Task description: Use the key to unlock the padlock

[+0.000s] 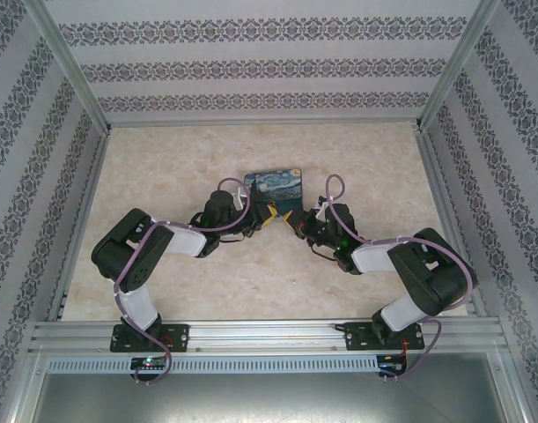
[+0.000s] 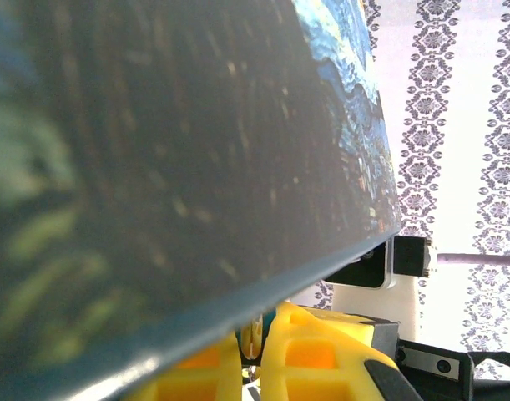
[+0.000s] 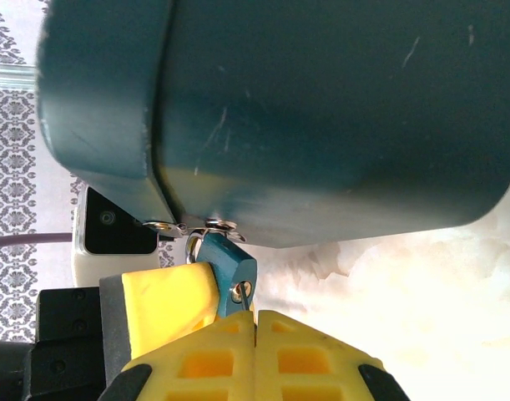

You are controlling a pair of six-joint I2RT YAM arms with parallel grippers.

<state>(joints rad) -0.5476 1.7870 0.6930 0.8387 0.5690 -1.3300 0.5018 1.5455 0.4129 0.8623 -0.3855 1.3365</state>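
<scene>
A small teal padlock [image 3: 230, 266] hangs by its shackle from the metal hasp on the front of a dark teal box [image 3: 321, 109]. The key [image 3: 244, 298], a thin dark shaft, sticks in the brass keyhole on the padlock's underside. My right gripper [image 3: 255, 316] is shut on the key just below the lock. My left gripper [image 2: 259, 355] is shut on the padlock [image 2: 255, 333], whose body is squeezed between the yellow fingers [image 2: 317, 351]. One left finger [image 3: 167, 301] presses the padlock's left side. From above, both grippers [image 1: 267, 218] [image 1: 292, 220] meet at the box's near edge.
The box's lid carries a blue-and-yellow swirl painting [image 1: 270, 183] and lies mid-table on the marble-patterned top [image 1: 163, 176]. Patterned walls and metal frame posts [image 1: 75, 70] enclose the workspace. Purple cables [image 1: 233, 189] loop off both wrists.
</scene>
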